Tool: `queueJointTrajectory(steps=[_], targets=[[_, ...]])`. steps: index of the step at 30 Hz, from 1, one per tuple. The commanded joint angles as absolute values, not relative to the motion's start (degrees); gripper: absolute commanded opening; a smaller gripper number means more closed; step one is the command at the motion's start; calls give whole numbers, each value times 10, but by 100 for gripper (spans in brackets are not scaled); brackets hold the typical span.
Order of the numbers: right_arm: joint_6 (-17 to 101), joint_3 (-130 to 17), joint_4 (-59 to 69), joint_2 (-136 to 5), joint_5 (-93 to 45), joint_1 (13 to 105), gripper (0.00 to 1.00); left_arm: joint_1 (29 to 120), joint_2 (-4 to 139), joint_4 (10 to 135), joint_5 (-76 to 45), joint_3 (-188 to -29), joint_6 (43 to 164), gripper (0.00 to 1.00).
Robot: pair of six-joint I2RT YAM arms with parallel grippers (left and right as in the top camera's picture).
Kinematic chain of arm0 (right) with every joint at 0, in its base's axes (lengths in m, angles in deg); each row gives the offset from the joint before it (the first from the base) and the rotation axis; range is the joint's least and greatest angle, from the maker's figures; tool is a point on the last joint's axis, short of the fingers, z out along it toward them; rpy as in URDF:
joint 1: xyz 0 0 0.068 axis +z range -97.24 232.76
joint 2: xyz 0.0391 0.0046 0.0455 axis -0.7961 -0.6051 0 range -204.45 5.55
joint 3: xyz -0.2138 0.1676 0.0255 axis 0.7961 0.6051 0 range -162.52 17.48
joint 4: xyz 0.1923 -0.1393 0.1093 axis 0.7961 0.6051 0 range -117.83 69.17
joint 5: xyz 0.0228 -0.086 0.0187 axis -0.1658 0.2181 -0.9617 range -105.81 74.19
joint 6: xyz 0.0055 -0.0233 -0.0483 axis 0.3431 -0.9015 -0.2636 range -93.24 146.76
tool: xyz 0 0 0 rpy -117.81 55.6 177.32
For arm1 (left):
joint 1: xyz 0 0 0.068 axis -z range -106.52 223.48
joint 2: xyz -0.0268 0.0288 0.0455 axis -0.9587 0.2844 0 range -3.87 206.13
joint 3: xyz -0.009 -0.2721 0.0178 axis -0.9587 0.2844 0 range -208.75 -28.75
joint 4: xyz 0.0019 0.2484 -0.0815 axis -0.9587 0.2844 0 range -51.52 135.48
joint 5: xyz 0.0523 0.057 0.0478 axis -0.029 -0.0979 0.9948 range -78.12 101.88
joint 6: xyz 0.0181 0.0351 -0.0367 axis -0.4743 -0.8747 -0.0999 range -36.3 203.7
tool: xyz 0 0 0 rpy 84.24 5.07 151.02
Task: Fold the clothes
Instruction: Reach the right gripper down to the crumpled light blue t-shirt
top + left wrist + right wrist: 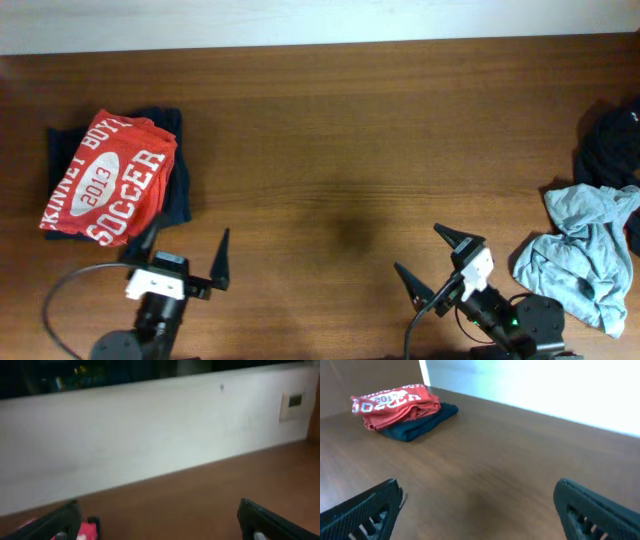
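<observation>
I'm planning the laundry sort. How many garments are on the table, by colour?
red shirt: 1
navy garment: 1
grey-blue shirt: 1
black garment: 1
Total: 4

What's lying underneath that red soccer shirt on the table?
A folded dark navy garment lies under the red soccer shirt, showing past two of its edges. The rest is covered, so its kind cannot be told.
</observation>
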State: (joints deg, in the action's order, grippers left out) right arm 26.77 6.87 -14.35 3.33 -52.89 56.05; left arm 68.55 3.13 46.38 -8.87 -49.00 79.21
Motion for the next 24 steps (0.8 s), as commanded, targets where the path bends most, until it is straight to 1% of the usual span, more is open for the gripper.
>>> queueJointTrajectory(steps=[1,6,9,10,13,15,20,24], targets=[[305,10,-125,-12,-478,557,99,688,127,496,-83,-571,807,99],[304,-103,-44,-131,-399,557,98,688,293,563,-106,-703,807,99],[302,-196,18,-232,-365,557,99,688,386,616,-130,-798,807,99],[303,-215,26,-254,-368,557,98,688,409,633,-130,-826,807,99],[303,-287,45,-339,-438,557,99,688,480,687,-145,-913,807,99],[303,-318,70,-389,-474,557,98,688,513,708,-169,-949,807,99],[303,-330,76,-456,-522,557,98,688,541,711,-196,-956,807,99],[303,-333,76,-473,-514,555,99,688,549,711,-234,-956,807,100]])
